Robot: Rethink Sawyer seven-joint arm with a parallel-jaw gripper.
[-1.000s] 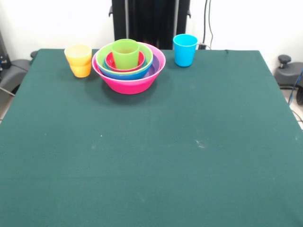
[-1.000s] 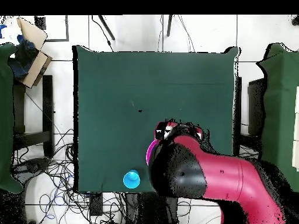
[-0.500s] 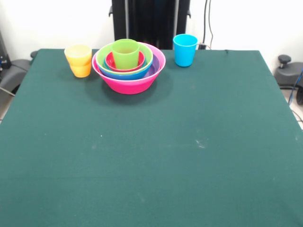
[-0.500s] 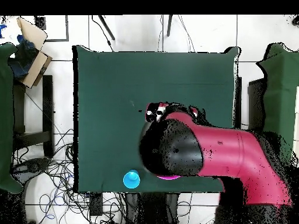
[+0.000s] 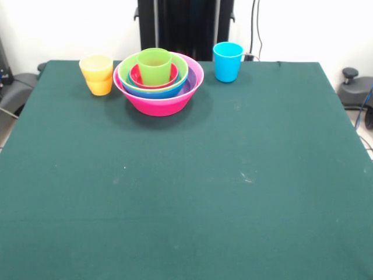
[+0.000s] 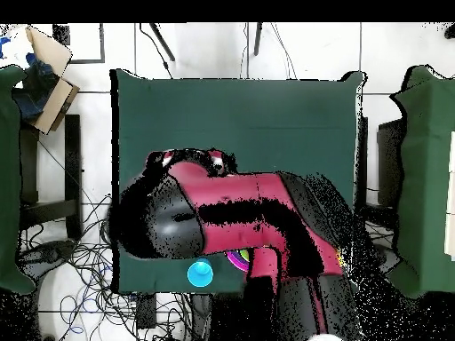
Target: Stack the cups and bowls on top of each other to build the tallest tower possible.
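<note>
The tower stands at the table's far side in the front view. Its base is the large pink bowl (image 5: 158,102), which holds the purple bowl (image 5: 191,85), the blue bowl (image 5: 152,93), the light green bowl (image 5: 181,65) and the small red-pink bowl (image 5: 136,76). A green cup (image 5: 154,65) stands upright in the middle. Left of the tower, a yellow cup (image 5: 96,65) sits in an orange cup (image 5: 100,87). A blue cup (image 5: 227,61) stands alone to the right. The overhead view shows that blue cup (image 6: 200,273) and a sliver of pink bowl rim (image 6: 238,259). The red arm (image 6: 258,209) hides the rest there, and its gripper end (image 6: 188,160) hangs over the cloth. The front view has no gripper in it.
The green cloth (image 5: 192,192) covers the whole table. Cables (image 6: 75,266) and a cardboard box (image 6: 46,75) lie on the floor to the left of the table in the overhead view. More green-covered furniture (image 6: 427,178) stands to its right.
In the overhead view the arm has swung leftward across the table, so its end sits further left. The cups and bowls have not moved.
</note>
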